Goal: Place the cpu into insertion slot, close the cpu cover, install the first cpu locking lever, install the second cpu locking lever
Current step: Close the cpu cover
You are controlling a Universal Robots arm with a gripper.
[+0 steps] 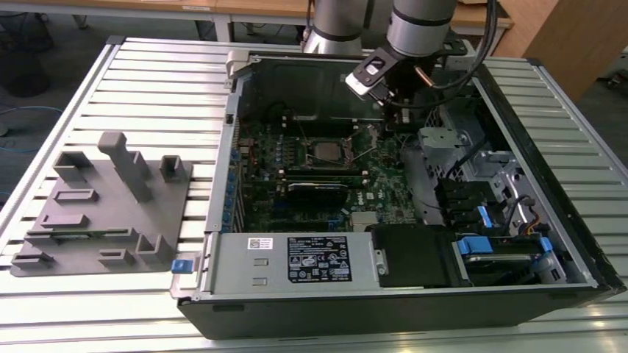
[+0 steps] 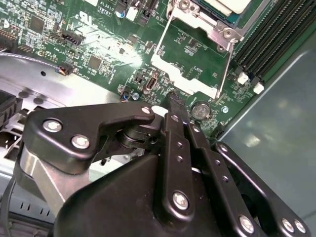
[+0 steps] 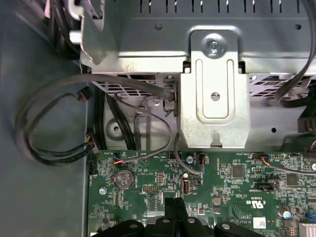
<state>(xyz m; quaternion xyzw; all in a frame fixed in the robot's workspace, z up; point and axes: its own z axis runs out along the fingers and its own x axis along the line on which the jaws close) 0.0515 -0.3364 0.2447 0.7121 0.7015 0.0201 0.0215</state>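
Gripper (image 2: 170, 98) of the single arm, fingers brought together with nothing between them, hangs low over the green circuit board (image 3: 237, 187) inside the open computer case (image 1: 412, 309). In the exterior view it (image 1: 393, 118) stands towards that view's right of the insertion slot (image 1: 306, 144), near it but apart.

The cpu (image 1: 324, 153) lies flat in the slot, and its pale metal top (image 2: 229, 5) shows within the silvery rim (image 2: 210, 22) in the second wrist view. The cpu cover (image 2: 190, 74) is swung off the slot on the side towards the gripper, so bare green board shows through its square cutout. Its solid edge lies just beyond the closed fingertips (image 2: 173, 106).

A coin cell (image 2: 200, 111) sits on the board beside the fingertips, and it is also seen in the first wrist view (image 3: 123, 177). Long black memory slots (image 2: 276, 34) run alongside the insertion slot.

A folded metal bracket (image 3: 212, 94) and looped black cables (image 3: 44, 128) occupy the case wall beyond the board. A grey fixture tray (image 1: 98, 206) rests on the slatted table (image 1: 59, 95), on the exterior view's left of the case.
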